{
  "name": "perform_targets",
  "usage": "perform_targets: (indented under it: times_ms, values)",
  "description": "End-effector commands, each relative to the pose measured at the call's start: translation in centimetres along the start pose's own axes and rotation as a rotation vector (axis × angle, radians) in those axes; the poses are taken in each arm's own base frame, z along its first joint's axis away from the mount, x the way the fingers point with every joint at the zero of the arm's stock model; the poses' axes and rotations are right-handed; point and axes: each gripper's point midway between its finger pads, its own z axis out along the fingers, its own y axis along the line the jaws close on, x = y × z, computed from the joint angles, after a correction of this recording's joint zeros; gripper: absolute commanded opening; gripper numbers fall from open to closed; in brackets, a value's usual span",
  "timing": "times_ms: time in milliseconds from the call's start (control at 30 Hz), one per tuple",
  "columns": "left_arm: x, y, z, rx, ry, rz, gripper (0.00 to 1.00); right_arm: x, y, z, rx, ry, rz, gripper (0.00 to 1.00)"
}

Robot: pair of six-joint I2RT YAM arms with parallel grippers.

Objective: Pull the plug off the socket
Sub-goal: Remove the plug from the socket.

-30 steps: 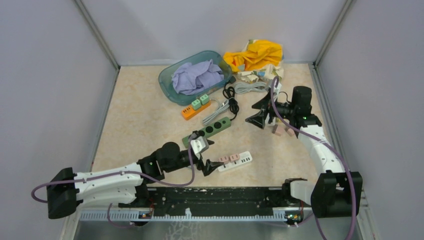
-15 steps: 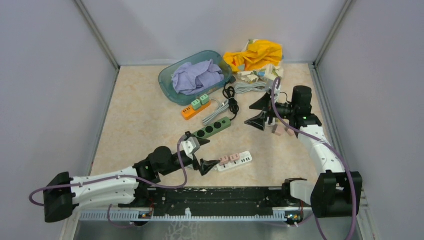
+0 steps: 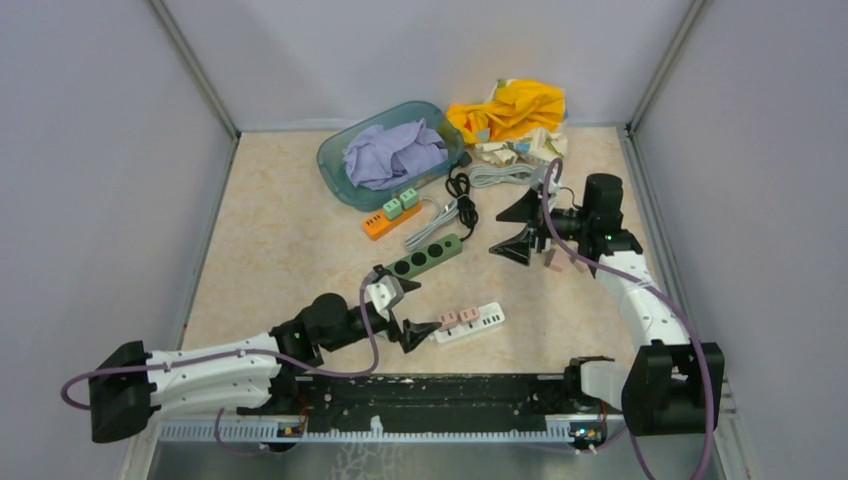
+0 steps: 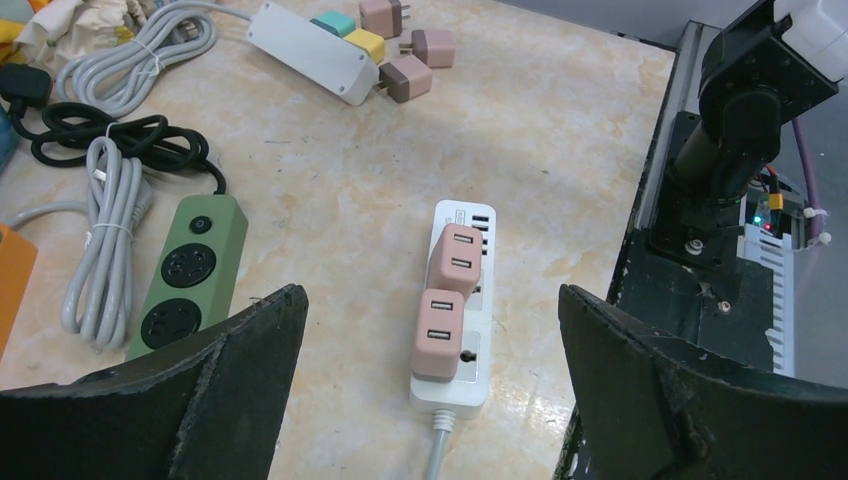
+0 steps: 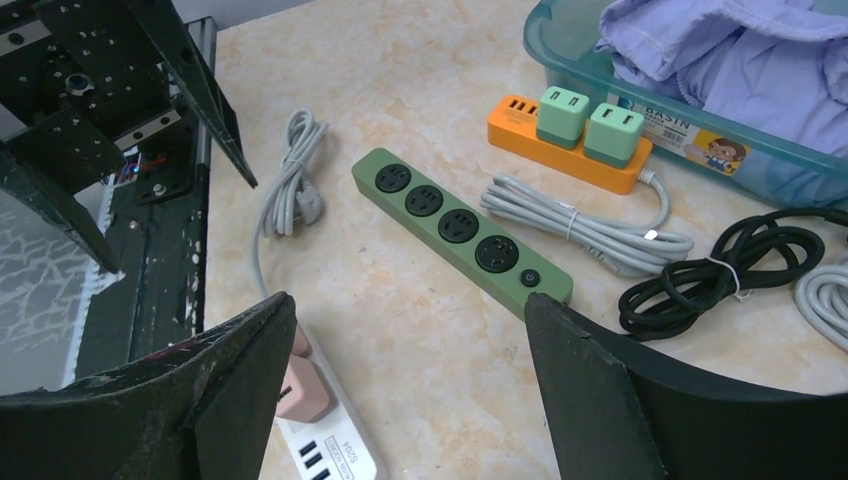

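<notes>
Bench [image 3: 280,250], viewed from the arms' side. Nearest, at centre: a power strip [image 3: 487,319] carrying two plugs [image 3: 458,317] side by side, with the left hand [image 3: 408,305] just to its left. Behind it, a four-socket strip [image 3: 425,257] lies aslant. Farther back is a short strip [image 3: 378,226] bearing two adapters [image 3: 401,203], with coiled cables [image 3: 461,200] to its right. At the rear, a basin [image 3: 335,165] holds cloth [image 3: 392,152]; right of it lies a cloth heap [image 3: 510,108].

I see the beige counter [image 3: 280,230] carrying a white power strip [image 3: 485,320], green strip [image 3: 425,256], orange strip [image 3: 383,222], teal tub [image 3: 345,190], yellow cloth [image 3: 515,105] and coiled cables [image 3: 500,175].
</notes>
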Motion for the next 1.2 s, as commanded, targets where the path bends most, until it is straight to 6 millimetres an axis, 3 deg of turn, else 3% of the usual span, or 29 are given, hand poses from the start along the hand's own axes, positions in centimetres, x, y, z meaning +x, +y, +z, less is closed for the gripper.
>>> perform_targets:
  times_ms: [0, 200, 433, 533, 733, 867, 1167]
  values:
    - [0.1, -0.3, 0.0, 0.021, -0.019, 0.010, 1.00, -1.2, 1.0, -0.2, -0.045, -0.037, -0.107, 0.85]
    - [0.8, -0.2, 0.1, 0.024, -0.001, 0.022, 1.00, -0.7, 2.0, 0.1, -0.099, -0.043, -0.131, 0.86]
    - [2.4, -0.2, -0.2, 0.034, 0.019, 0.047, 1.00, 2.0, 5.3, 1.0, -0.249, -0.039, -0.272, 0.99]
    - [2.9, -0.2, -0.6, 0.041, 0.008, 0.066, 1.00, 3.1, 6.1, 2.0, -0.285, -0.009, -0.295, 0.99]
    - [4.3, -0.3, -0.9, 0.056, 0.026, 0.074, 1.00, 7.5, 6.9, 4.5, -0.324, 0.180, -0.387, 0.99]
    - [5.1, -0.3, -0.8, 0.050, 0.049, 0.055, 0.94, 11.2, 7.7, 4.8, -0.395, 0.339, -0.480, 0.99]
    - [6.0, -0.2, 0.0, 0.045, 0.076, 0.050, 0.84, 15.2, 9.1, 5.0, -0.507, 0.530, -0.561, 0.86]
